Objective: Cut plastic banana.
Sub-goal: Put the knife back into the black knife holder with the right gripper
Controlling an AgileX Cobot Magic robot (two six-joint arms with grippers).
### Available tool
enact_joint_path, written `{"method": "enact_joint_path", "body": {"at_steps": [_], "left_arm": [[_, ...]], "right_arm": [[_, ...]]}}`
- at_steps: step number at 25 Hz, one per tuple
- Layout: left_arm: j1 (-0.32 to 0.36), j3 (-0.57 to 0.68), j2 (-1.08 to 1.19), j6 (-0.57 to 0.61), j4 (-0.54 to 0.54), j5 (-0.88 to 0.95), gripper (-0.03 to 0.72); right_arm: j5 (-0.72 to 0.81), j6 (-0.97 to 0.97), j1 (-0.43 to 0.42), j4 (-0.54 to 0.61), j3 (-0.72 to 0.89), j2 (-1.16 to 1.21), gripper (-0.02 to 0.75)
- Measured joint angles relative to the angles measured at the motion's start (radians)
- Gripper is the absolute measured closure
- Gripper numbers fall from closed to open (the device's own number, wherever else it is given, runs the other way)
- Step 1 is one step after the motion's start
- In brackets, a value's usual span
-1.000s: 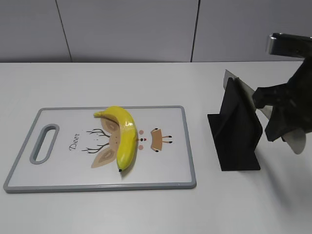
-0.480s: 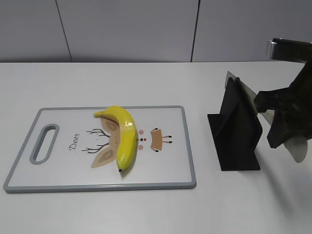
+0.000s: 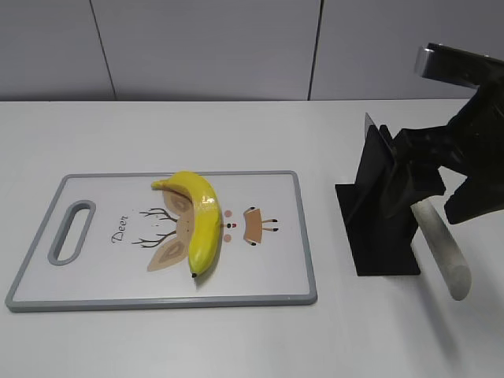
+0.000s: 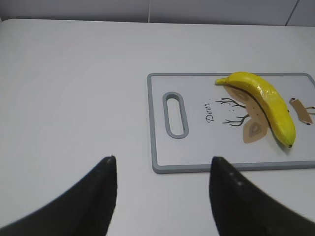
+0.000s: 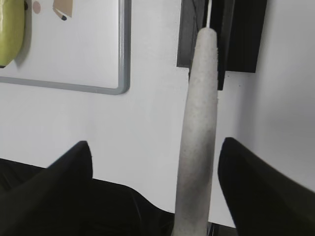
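The plastic banana (image 3: 201, 220) lies on a white, grey-rimmed cutting board (image 3: 268, 268), curved, dark tip toward the front. It also shows in the left wrist view (image 4: 268, 101) and at the right wrist view's top left (image 5: 11, 34). A knife stands in a black holder (image 3: 382, 228), its pale grey handle (image 3: 441, 248) slanting down to the front right. My right gripper (image 3: 441, 177) is open with the handle (image 5: 199, 123) between its fingers (image 5: 155, 143), nearer the right finger. My left gripper (image 4: 162, 172) is open and empty above the table, near the board's handle end.
The board (image 4: 197, 147) has a slot handle (image 4: 175, 114) at its left end and a deer print under the banana. The black holder (image 5: 243, 34) stands to the right of the board (image 5: 88, 54). A grey wall runs behind the white table.
My right gripper has moved up and to the left, toward the holder. The knife handle, half hidden before, now shows in full and slants lower toward the front.
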Motion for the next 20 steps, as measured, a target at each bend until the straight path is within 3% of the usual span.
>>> {"method": "enact_joint_path", "body": {"at_steps": [6,13,20], "left_arm": [[0.000,0.000,0.000,0.000,0.000,0.000,0.116],[0.000,0.000,0.000,0.000,0.000,0.000,0.101],[0.000,0.000,0.000,0.000,0.000,0.000,0.101]], "right_arm": [[-0.017,-0.043,0.000,-0.053,0.000,-0.056,0.134],[-0.061,-0.124,0.000,-0.123,0.008,-0.288,0.135],[-0.103,-0.224,0.000,-0.127,0.185,-0.537,0.143]]}}
